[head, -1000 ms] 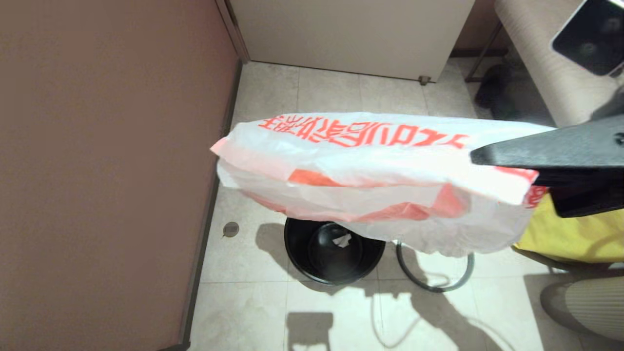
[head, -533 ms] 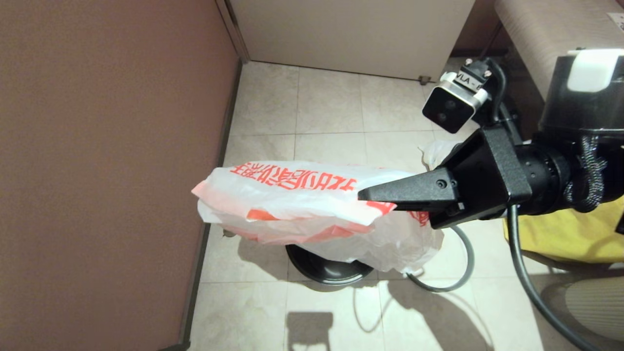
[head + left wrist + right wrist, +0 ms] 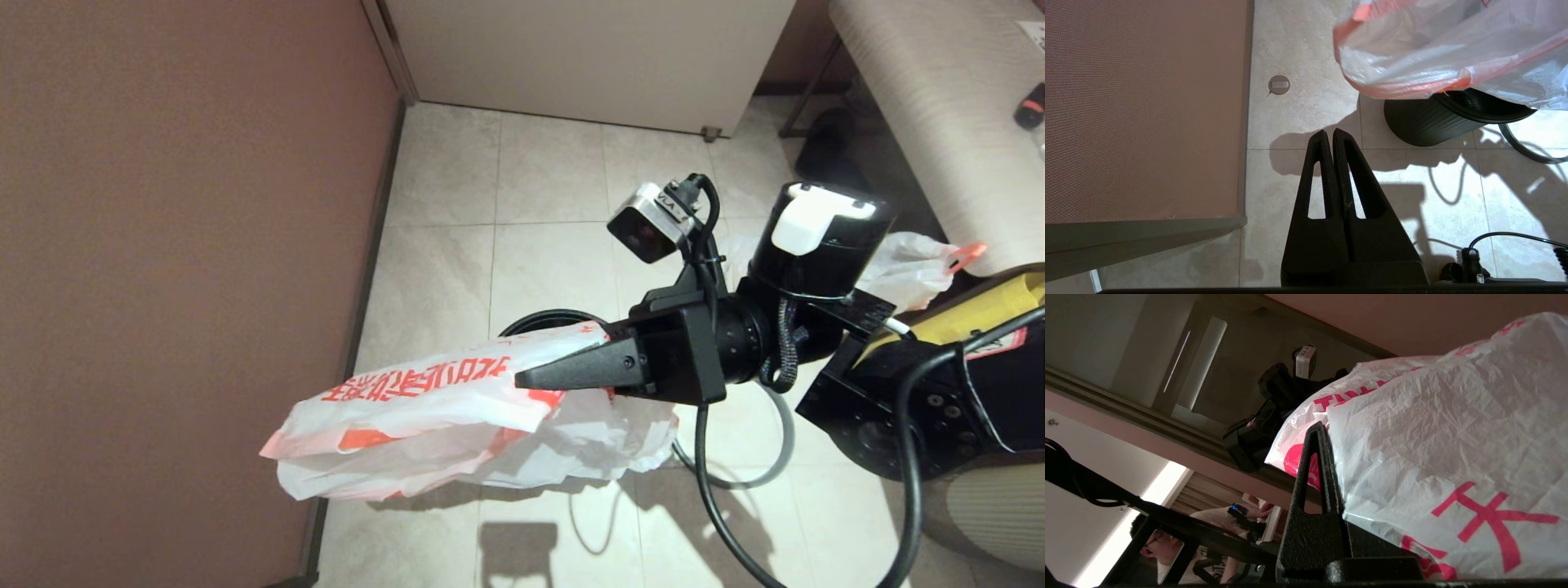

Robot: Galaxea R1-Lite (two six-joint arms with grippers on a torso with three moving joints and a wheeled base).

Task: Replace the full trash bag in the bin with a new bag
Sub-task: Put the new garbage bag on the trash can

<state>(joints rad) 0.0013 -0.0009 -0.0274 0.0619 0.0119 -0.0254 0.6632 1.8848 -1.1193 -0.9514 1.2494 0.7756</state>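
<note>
**Printed bag held in the air over the bin**

The right gripper (image 3: 522, 380) reaches in from the right, its black wedge-shaped jaws clamped on the new bag (image 3: 424, 408). The bag is thin, crinkled, translucent white film with bold orange-red lettering and orange edges; it hangs puffed out and sagging to the left of the jaws, above the floor and close to the brown wall (image 3: 180, 245). In the right wrist view the film (image 3: 1433, 457) billows beside one matte, grainy finger (image 3: 1314, 477).

The bin (image 3: 1433, 122), round, black and glossy with finely ribbed tapering walls, stands on the pale stone-look tiled floor (image 3: 457, 180) directly under the bag, which hides most of it from the head view. Its thin grey hoop (image 3: 767, 457) lies flat on the tiles just right of it.

The full trash bag (image 3: 906, 261), plain wrinkled white with a small orange tab, sits far right behind the arm, beside a yellow bag (image 3: 980, 306).

The left gripper (image 3: 1333, 136) is held high near the wall, its jaws pressed together on nothing.
</note>
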